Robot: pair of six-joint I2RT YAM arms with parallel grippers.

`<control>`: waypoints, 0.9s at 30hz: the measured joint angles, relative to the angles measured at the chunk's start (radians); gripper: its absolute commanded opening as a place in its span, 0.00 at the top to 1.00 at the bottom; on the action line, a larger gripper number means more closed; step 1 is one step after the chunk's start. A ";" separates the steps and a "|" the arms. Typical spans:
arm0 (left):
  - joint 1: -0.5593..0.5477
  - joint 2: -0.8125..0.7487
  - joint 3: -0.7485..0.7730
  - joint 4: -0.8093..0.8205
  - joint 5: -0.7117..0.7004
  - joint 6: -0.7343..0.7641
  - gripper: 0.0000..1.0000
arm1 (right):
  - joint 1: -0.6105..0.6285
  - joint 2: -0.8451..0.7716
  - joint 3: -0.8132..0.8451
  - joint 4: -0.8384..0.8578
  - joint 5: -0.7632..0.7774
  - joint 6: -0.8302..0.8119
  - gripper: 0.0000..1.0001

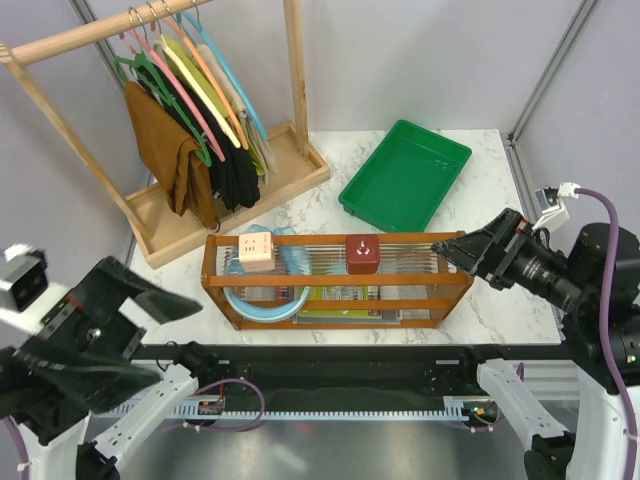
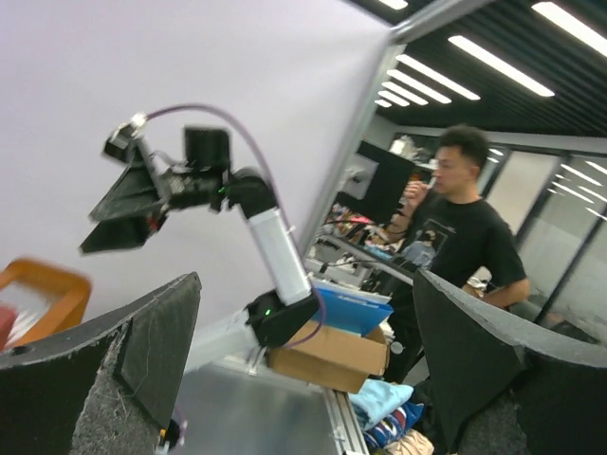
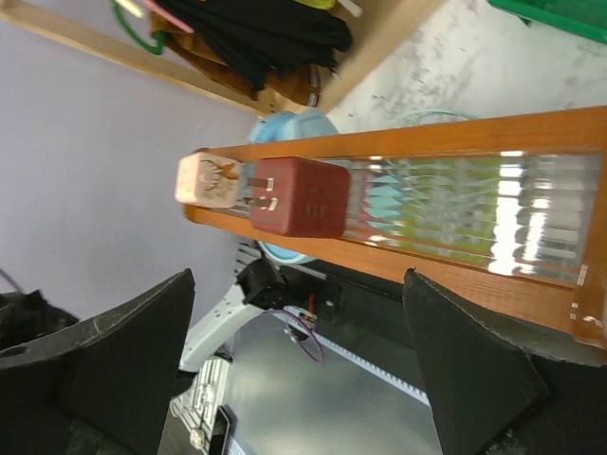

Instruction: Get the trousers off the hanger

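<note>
The rust-brown trousers (image 1: 172, 150) hang folded over the bright green hanger (image 1: 130, 68) at the left end of the wooden clothes rail (image 1: 90, 35), at the back left. A strip of the trousers (image 3: 292, 93) and the green hanger (image 3: 133, 19) also show at the top of the right wrist view. My left gripper (image 1: 130, 335) is open and empty, high at the near left, far from the rail; its jaws (image 2: 303, 370) face off the table. My right gripper (image 1: 462, 255) is open and empty at the right, level with the wooden shelf; in its wrist view (image 3: 294, 370) nothing lies between the fingers.
A black garment (image 1: 225, 160) and a pale olive-yellow garment (image 1: 258, 145) hang beside the trousers on pink, yellow, orange and blue hangers. A wooden glass-topped shelf (image 1: 335, 305) holds a pink cube (image 1: 257, 250) and a red cube (image 1: 361, 253). A green tray (image 1: 405, 175) lies at the back right.
</note>
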 measured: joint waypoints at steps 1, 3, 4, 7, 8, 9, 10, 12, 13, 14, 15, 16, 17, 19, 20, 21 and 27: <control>0.000 0.024 0.023 -0.061 -0.003 0.022 0.00 | 0.000 0.017 0.008 -0.026 0.013 -0.014 0.02; 0.000 0.062 0.056 -0.154 -0.012 0.049 0.01 | 0.000 0.054 0.035 -0.064 0.035 -0.042 0.02; 0.000 0.081 0.071 -0.201 -0.021 0.058 0.00 | 0.000 0.071 0.049 -0.077 0.046 -0.055 0.02; 0.000 0.141 0.130 -0.340 -0.062 0.078 0.00 | 0.000 0.111 0.077 -0.105 0.069 -0.085 0.02; 0.000 0.162 0.158 -0.394 -0.079 0.085 0.00 | 0.000 0.121 0.082 -0.112 0.085 -0.087 0.02; 0.000 0.185 0.192 -0.445 -0.098 0.097 0.00 | 0.000 0.127 0.084 -0.119 0.102 -0.085 0.02; -0.001 0.209 0.228 -0.494 -0.120 0.111 0.00 | 0.000 0.134 0.085 -0.127 0.123 -0.084 0.02; -0.003 0.252 0.302 -0.590 -0.163 0.138 0.00 | 0.000 0.143 0.085 -0.137 0.151 -0.082 0.02; -0.005 0.274 0.341 -0.628 -0.190 0.153 0.00 | 0.000 0.147 0.085 -0.138 0.159 -0.083 0.02; -0.007 0.291 0.374 -0.661 -0.211 0.167 0.00 | 0.000 0.150 0.087 -0.138 0.165 -0.084 0.02; -0.010 0.306 0.401 -0.687 -0.229 0.183 0.00 | 0.000 0.158 0.094 -0.143 0.176 -0.088 0.02; -0.014 0.317 0.423 -0.709 -0.245 0.197 0.00 | 0.000 0.167 0.109 -0.148 0.187 -0.095 0.02; -0.016 0.328 0.442 -0.725 -0.257 0.212 0.00 | 0.000 0.178 0.127 -0.150 0.193 -0.103 0.02; -0.020 0.349 0.470 -0.747 -0.275 0.235 0.00 | 0.000 0.199 0.163 -0.149 0.202 -0.116 0.02; -0.021 0.363 0.488 -0.764 -0.283 0.246 0.00 | 0.000 0.211 0.182 -0.149 0.206 -0.125 0.02; -0.021 0.381 0.507 -0.779 -0.290 0.257 0.00 | 0.000 0.222 0.196 -0.147 0.208 -0.133 0.02; -0.021 0.539 0.683 -0.912 -0.394 0.325 0.02 | 0.000 0.287 0.233 -0.146 0.199 -0.175 0.02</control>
